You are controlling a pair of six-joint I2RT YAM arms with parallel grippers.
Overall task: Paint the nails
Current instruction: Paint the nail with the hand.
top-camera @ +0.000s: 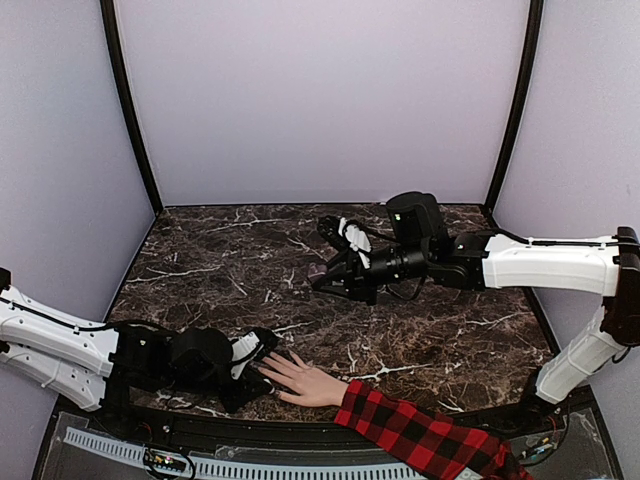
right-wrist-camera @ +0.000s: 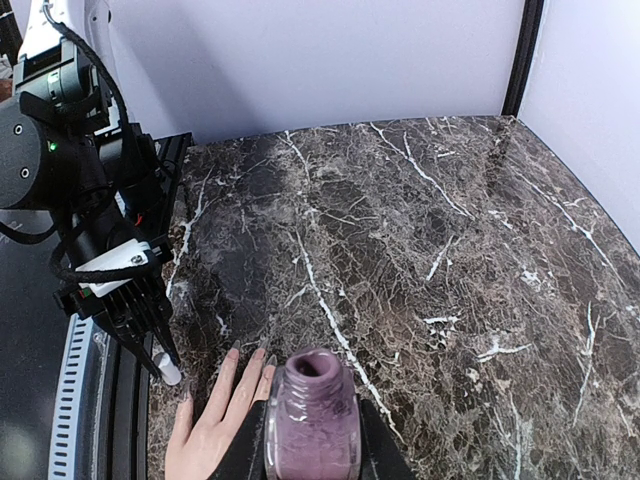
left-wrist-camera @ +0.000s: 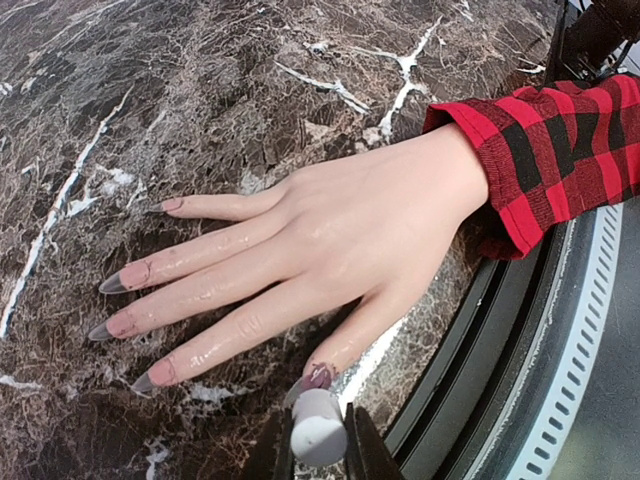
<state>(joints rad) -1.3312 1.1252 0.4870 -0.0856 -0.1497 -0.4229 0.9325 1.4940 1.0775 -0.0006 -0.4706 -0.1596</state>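
Note:
The pale hand with the red-and-black plaid sleeve lies palm down at the table's near edge, fingers spread; it also shows in the top view. Its long nails are greyish at the tips. The thumb nail is smeared purple. My left gripper is shut on a white brush cap right at that thumb nail; the brush itself is hidden under the cap. My right gripper is shut on an open purple polish bottle, held tilted above mid-table.
The dark marble table ends in a black rim with a slotted white strip close beside the hand. The left arm fills the left of the right wrist view. Lilac walls close in the back and sides.

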